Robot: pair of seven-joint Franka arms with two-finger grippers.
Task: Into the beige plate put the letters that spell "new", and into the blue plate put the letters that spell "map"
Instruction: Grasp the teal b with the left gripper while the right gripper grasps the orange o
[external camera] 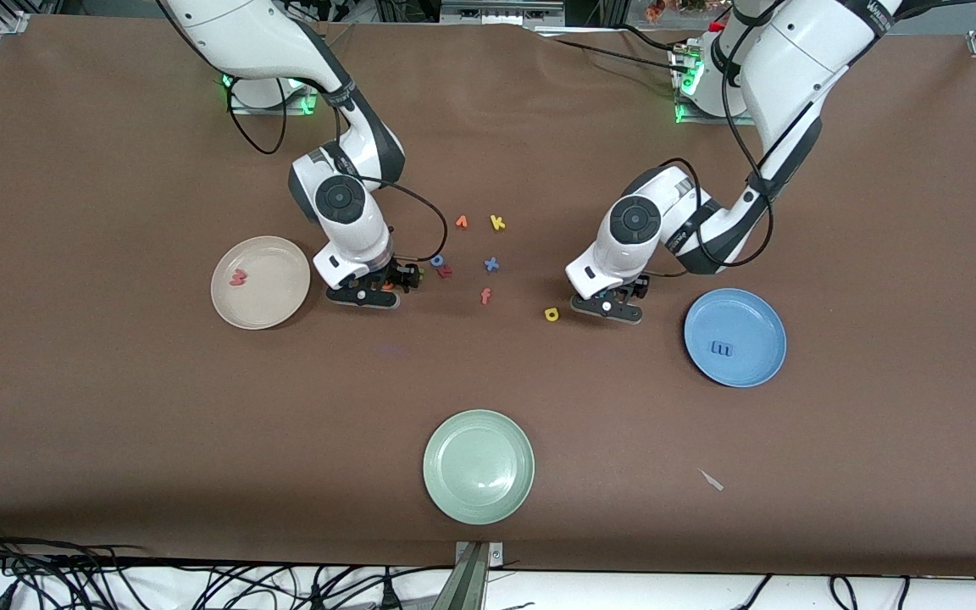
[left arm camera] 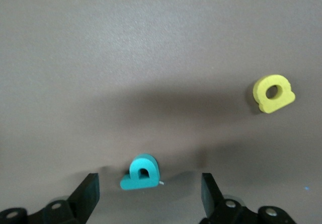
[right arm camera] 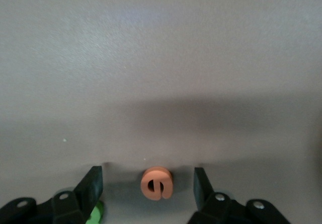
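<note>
Teal "a" (left arm camera: 141, 172) between parted left gripper (left arm camera: 150, 194) fingers, orange "e" (right arm camera: 157, 182) between parted right gripper (right arm camera: 148, 186) fingers.

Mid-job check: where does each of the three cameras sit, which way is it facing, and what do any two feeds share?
Front view: high across the table, facing both arms; shows left gripper, right gripper, beige plate, blue plate.
Left wrist view: on the left wrist, looking down past open fingers at teal "a".
Right wrist view: on the right wrist, looking down at orange "e" between open fingers.
Shared: yellow "p", front and left wrist views.
</note>
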